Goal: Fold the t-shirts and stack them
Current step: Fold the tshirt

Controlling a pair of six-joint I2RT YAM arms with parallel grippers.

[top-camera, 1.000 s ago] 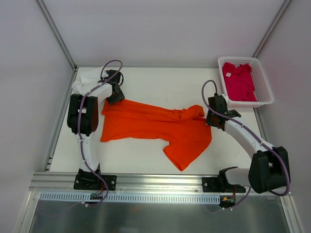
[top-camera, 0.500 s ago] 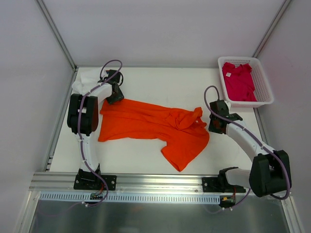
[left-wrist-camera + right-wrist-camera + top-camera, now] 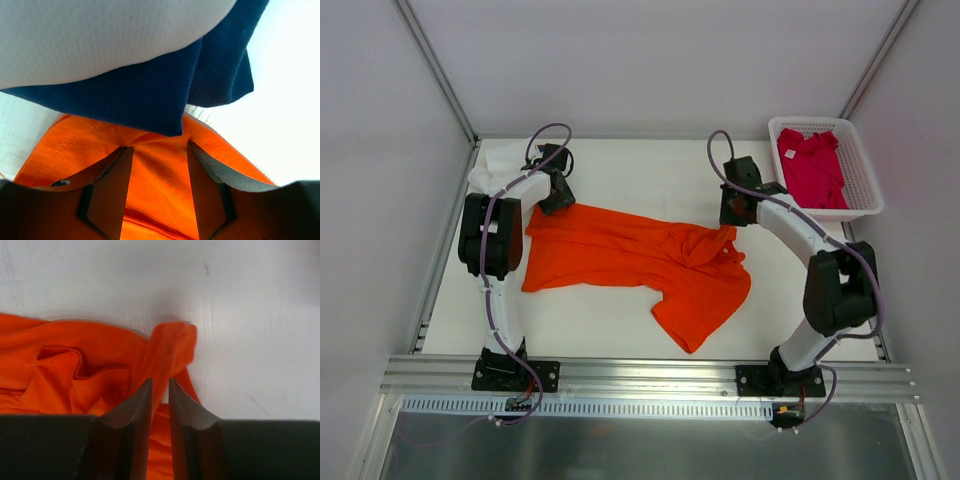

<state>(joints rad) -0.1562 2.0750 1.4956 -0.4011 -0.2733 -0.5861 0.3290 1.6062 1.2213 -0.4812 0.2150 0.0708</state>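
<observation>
The bright orange t-shirt (image 3: 640, 262) lies spread and rumpled mid-table. My left gripper (image 3: 558, 200) sits at its back left corner; in the left wrist view (image 3: 160, 147) the jaws stand apart with orange cloth (image 3: 160, 200) between them, next to a navy shirt (image 3: 150, 95) under a white shirt (image 3: 100, 35). The white shirt (image 3: 490, 168) shows at the back left. My right gripper (image 3: 732, 215) hovers at the bunched right sleeve (image 3: 172, 342); its jaws (image 3: 160, 381) are nearly closed, and nothing shows gripped. A crimson-pink shirt (image 3: 810, 165) lies in the basket.
The white mesh basket (image 3: 865, 205) stands at the back right corner. Grey walls and frame posts ring the table. A metal rail runs along the near edge by the arm bases.
My right gripper has moved from the shirt's right edge back and left to the bunched sleeve. The shirt's right side shifted left and bunched up. The left gripper has stayed put.
</observation>
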